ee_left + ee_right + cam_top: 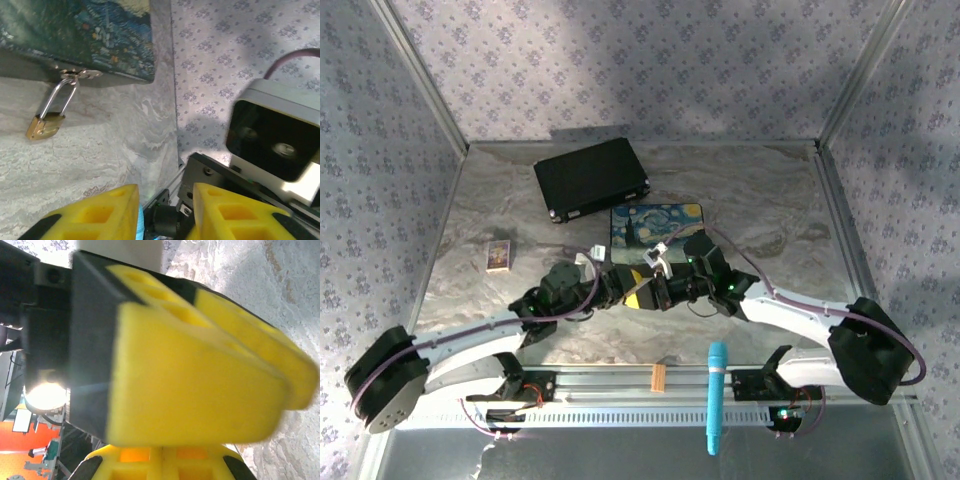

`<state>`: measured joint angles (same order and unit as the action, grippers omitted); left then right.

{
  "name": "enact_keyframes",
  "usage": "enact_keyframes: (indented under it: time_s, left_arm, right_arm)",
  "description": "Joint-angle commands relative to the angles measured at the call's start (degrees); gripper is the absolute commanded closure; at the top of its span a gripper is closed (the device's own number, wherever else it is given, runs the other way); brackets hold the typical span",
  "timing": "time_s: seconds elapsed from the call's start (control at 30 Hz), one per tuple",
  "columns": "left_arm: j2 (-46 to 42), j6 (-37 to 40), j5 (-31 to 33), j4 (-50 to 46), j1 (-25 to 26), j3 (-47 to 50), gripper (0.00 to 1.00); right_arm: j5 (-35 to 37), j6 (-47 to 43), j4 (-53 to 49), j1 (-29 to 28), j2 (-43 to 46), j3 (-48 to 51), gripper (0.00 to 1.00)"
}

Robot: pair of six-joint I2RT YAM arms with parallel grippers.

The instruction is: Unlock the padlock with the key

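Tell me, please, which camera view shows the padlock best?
The left wrist view: the padlock hangs clearly by its silver shackle from the latch of the painted box. In the top view the grippers crowd that edge of the box, so I cannot make it out there.

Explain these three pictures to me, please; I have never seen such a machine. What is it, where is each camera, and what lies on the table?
It is a robot with two arms, each ending in two yellow fingers. The top view looks down from above. There the arms meet mid-table, in front of a painted box. Also on the table are a black case, a small box and, at the near edge, a blue pen-like tool. The other two cameras sit on the wrists. The left wrist view shows the left fingers, apart, and the small brass padlock hanging from the painted box's hasp. The right wrist view is blurred. I cannot find the key or tell whether anything is held.
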<state>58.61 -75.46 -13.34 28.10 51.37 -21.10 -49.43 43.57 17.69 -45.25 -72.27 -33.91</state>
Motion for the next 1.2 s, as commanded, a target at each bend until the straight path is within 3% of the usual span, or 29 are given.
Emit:
enact_keyframes:
  time_s: [0.0,0.1,0.33,0.5,0.53,0.6,0.63,0.7,0.87,1.17]
  left_arm:
    - [-2.0,2.0,-1.0,-0.3,-0.2,0.1,0.74]
    - [-0.9,0.7,-2.8,1.9,-0.2,0.9,0.85]
    - [-2.4,2.0,-1.9,-1.8,-0.3,1.1,0.99]
    - [-3.0,1.7,-0.8,-2.1,0.0,1.0,1.00]
    - [-3.1,1.9,-0.1,-2.5,0.0,0.9,1.00]
    - [-3.5,1.5,3.0,-3.3,0.0,0.9,1.00]
    - [-4.1,0.5,5.8,-3.4,0.1,1.2,1.00]
    - [-5.3,-1.7,11.9,-2.4,0.3,2.5,1.00]
    - [-6.7,-3.1,20.0,4.4,0.2,4.0,1.00]
    - [-6.7,-4.2,25.3,12.5,0.3,3.9,1.00]
  right_arm:
    - [-2.8,-1.7,-2.3,0.7,-0.6,-2.1,1.00]
    - [-2.7,-1.8,-2.5,1.1,-1.0,-2.6,1.00]
    - [-2.5,-2.2,-3.2,1.8,-1.5,-2.7,1.00]
    - [-0.1,-1.9,-3.7,2.4,-0.8,-2.6,1.00]
    - [1.4,-1.1,-3.2,2.2,-0.2,-2.5,0.95]
    - [5.4,1.7,-0.1,1.7,1.7,-0.8,0.50]
    - [8.5,4.2,2.6,1.4,3.1,0.8,0.36]
    - [14.0,9.2,8.0,0.5,5.0,3.5,0.25]
    - [25.3,15.3,15.2,-2.8,6.1,5.2,0.27]
    - [26.3,20.6,27.5,-5.9,-0.9,3.1,0.35]
